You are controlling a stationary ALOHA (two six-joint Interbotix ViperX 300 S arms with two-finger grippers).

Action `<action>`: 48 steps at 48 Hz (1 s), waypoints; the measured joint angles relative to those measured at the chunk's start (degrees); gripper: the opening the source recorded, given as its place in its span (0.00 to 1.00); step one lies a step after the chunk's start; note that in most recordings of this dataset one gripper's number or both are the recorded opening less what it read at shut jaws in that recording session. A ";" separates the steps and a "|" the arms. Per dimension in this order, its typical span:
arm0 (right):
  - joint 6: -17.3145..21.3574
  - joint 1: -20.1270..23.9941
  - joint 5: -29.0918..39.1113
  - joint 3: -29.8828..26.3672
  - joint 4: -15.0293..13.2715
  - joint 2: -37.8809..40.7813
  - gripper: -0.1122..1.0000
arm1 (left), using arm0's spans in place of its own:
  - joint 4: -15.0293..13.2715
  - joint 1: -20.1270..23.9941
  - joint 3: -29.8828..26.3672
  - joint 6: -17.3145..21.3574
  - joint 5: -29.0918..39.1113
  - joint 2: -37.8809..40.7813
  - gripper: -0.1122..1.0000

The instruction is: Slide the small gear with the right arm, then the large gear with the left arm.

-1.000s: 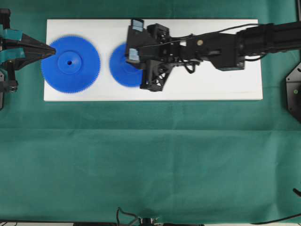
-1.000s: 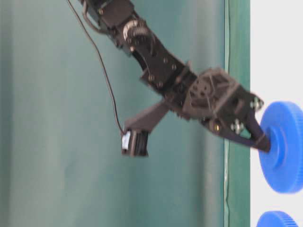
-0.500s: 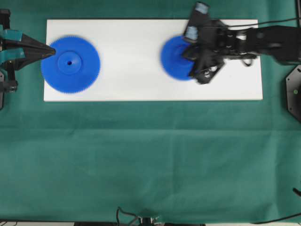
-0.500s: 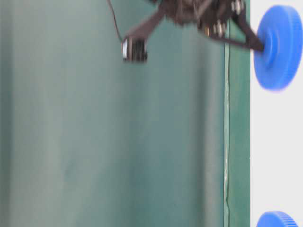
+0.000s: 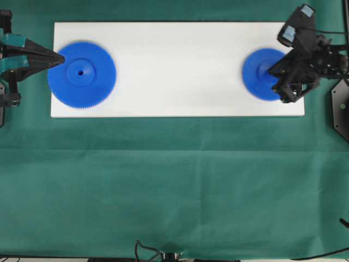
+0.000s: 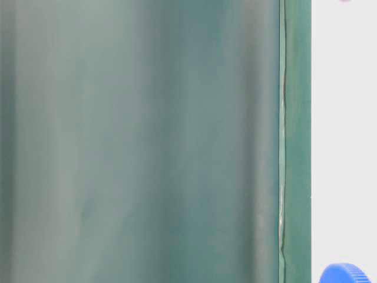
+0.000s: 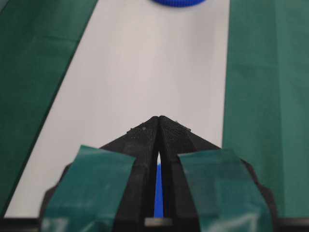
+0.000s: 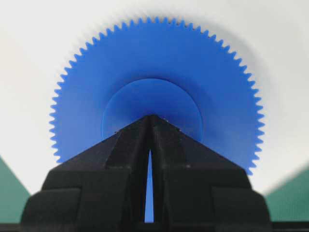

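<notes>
The small gear (image 5: pixel 260 76) lies flat near the right end of the white board (image 5: pixel 174 93). My right gripper (image 5: pixel 268 70) is shut, and its pointed tip rests on the gear's raised hub. In the right wrist view the closed tip (image 8: pixel 151 117) sits on the hub with the toothed small gear (image 8: pixel 154 58) spread beyond it. The large gear (image 5: pixel 82 75) lies at the board's left end. My left gripper (image 5: pixel 61 58), marked with teal patches, is shut with its tip at the gear's left rim. In the left wrist view the left gripper's tip (image 7: pixel 158 118) points down the board towards the small gear (image 7: pixel 178 2).
Green cloth (image 5: pixel 174 185) covers the table around the board. A black fixture (image 5: pixel 341 106) stands off the board's right end. In the table-level view the large gear's rim (image 6: pixel 344 274) sits on the board (image 6: pixel 344 147).
My right gripper has drawn the small gear from left of the board's middle to its right end. The large gear and my left gripper have not moved.
</notes>
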 measured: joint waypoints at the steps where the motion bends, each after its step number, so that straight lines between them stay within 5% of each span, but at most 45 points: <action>1: 0.53 0.00 0.70 0.09 -0.62 -0.35 0.58 | 0.09 0.00 0.00 0.00 0.00 0.00 0.10; 13: 5.62 0.00 4.48 1.05 -6.94 -2.64 0.58 | 0.00 0.00 0.00 0.00 0.00 0.00 0.10; 48: 5.80 -0.18 1.49 0.79 -7.56 -1.58 0.58 | 0.00 0.00 0.00 0.00 0.09 0.00 0.10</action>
